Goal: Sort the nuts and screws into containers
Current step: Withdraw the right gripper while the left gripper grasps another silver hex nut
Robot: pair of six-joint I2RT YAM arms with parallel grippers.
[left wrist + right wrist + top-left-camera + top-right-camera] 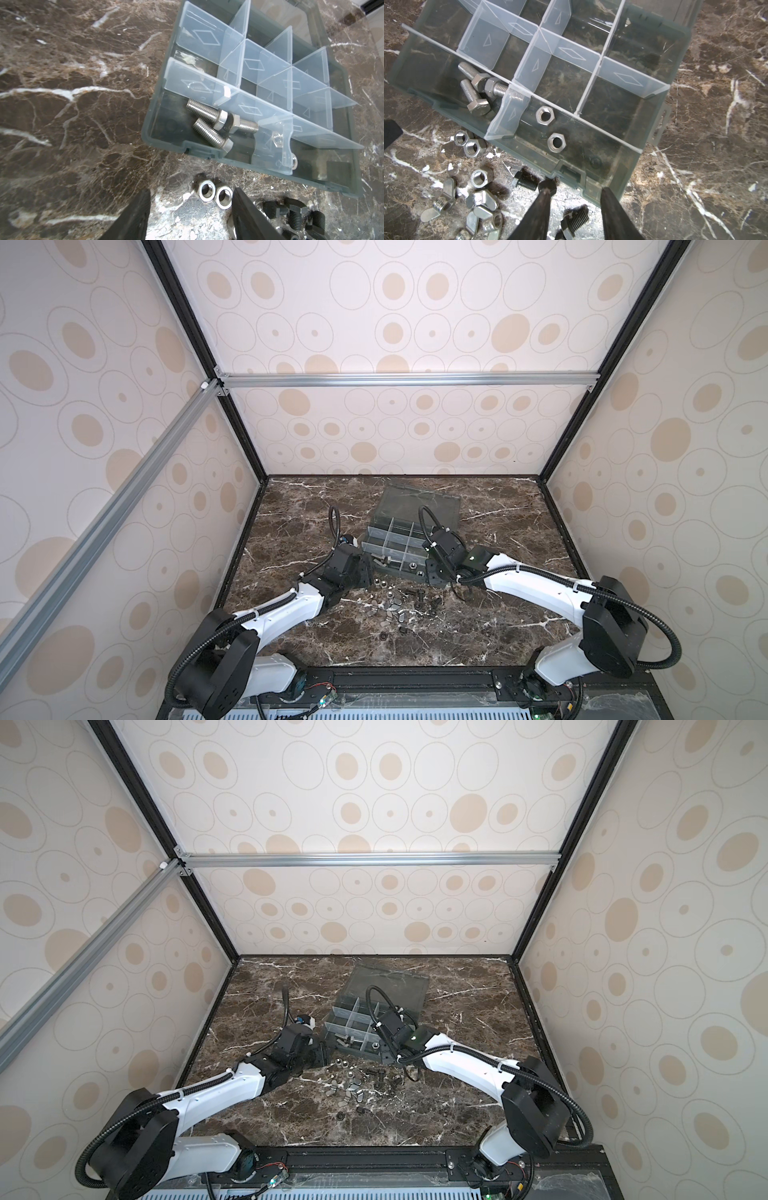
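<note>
My left hand (191, 192) stood part-spread, empty, to the left of two touching hex nuts (214, 193) on the bench (62, 104), just outside the box (164, 141); my right hand (577, 188) gaped empty near the box front. Hard, slick, light steel, I judged: best pinched singly across opposite flats.

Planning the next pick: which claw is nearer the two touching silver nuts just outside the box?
Left. The left claw is just left of the nuts; the right claw is farther along the box front.

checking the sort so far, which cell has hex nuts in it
The front-row cell beside the one with three silver bolts: it alone shows hex nuts, two of them.
</note>
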